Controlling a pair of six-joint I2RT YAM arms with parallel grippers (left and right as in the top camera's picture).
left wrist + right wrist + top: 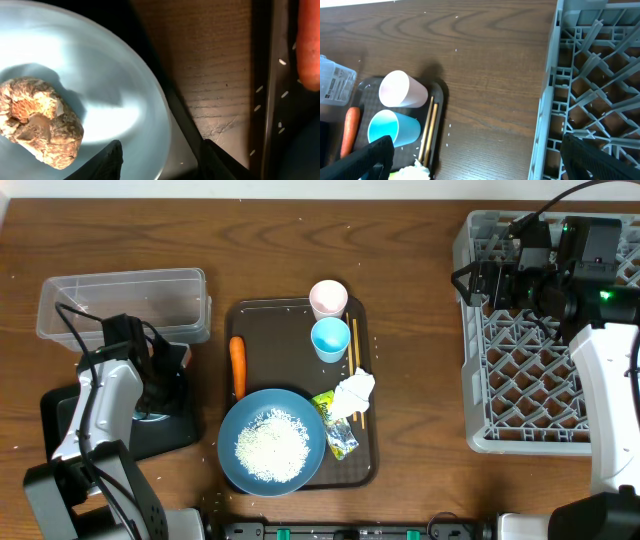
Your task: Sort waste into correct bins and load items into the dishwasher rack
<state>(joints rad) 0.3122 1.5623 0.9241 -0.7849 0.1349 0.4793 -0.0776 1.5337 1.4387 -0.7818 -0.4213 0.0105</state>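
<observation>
A small pale-blue bowl (100,75) holding a brown food lump (37,120) sits in the shallow black tray (60,412), whose edge (150,47) runs beside it. My left gripper (162,162) (160,405) is open and straddles the bowl's rim, one finger inside and one outside. My right gripper (475,160) (478,280) is wide open and empty, high over the left edge of the grey rack (520,370) (590,75). On the brown serving tray (280,330) lie a carrot (238,367) (310,45), a blue plate (228,430) of rice (270,445), a pink cup (328,298) (402,90), a light-blue cup (330,338) (390,129), chopsticks (354,350) (430,130), a napkin (353,392) and a wrapper (337,425).
The clear plastic tub (120,305) stands behind the black tray at the far left. Loose rice grains dot the serving tray's left rim (275,75) and the wood beside the chopsticks. Bare wooden table lies between serving tray and rack.
</observation>
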